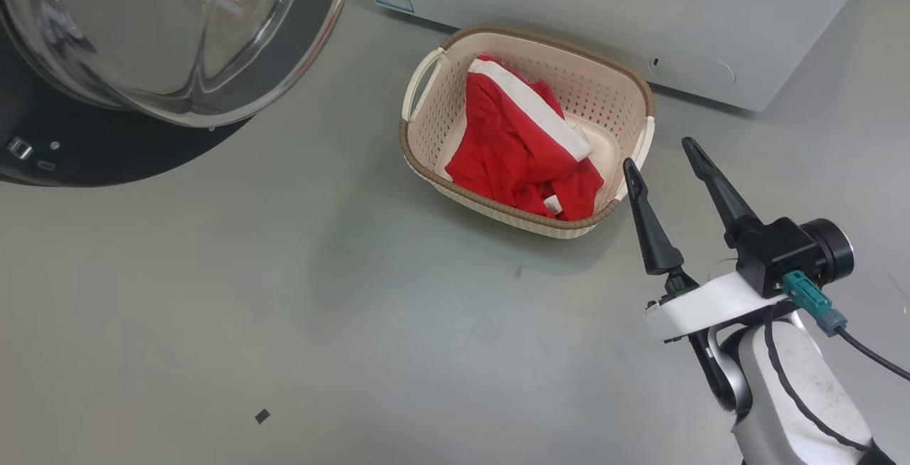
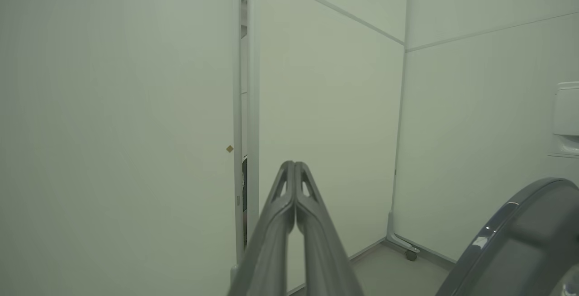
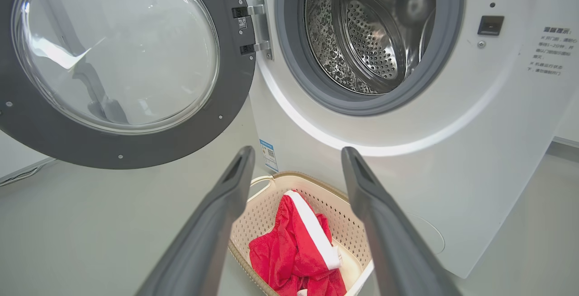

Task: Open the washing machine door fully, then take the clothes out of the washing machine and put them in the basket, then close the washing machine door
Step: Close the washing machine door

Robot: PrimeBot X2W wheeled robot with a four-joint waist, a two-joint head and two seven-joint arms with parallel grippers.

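The red clothes (image 1: 522, 148) with a white band lie inside the cream basket (image 1: 426, 159) on the floor, just in front of the white washing machine (image 1: 746, 31). In the right wrist view the clothes (image 3: 289, 253) sit in the basket (image 3: 258, 217) below the open steel drum. The washing machine door (image 1: 163, 31) stands swung wide open at the upper left; its glass bowl and dark rim (image 3: 113, 56) hang from the hinge. My right gripper (image 1: 661, 159) is open and empty, just right of the basket's rim. My left gripper (image 2: 294, 164) is shut on nothing, pointing at a pale wall.
Grey floor (image 1: 320, 323) spreads wide in front of the basket, with a small dark scrap (image 1: 262, 416) on it. White wall panels (image 2: 113, 128) and a corner stand beyond the left gripper. The door's dark edge (image 2: 520, 241) shows at the left wrist view's lower right.
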